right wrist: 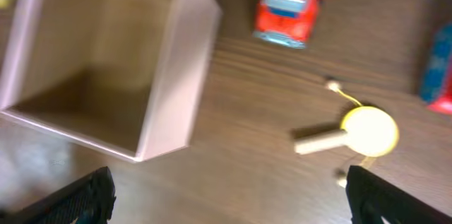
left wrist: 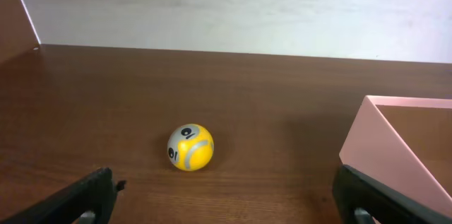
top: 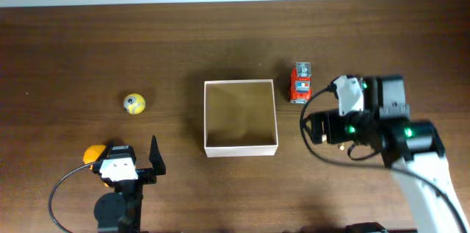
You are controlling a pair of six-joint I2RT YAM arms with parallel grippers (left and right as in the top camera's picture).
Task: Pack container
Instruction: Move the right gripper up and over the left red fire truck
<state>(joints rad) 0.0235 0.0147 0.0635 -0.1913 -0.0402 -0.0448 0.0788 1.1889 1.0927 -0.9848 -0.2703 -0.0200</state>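
Observation:
The container, a shallow square box with white walls and a tan inside, stands empty at the table's middle. It also shows in the left wrist view and the right wrist view. A yellow ball with grey markings lies to its left, ahead of my left gripper. A red toy car stands by the box's far right corner. My left gripper is open and empty. My right gripper is open and empty beside the box's right wall.
An orange thing lies partly hidden beside my left gripper. A yellow disc toy on a wooden stick lies right of the box, under my right arm. A blue and red thing shows at the right wrist view's edge.

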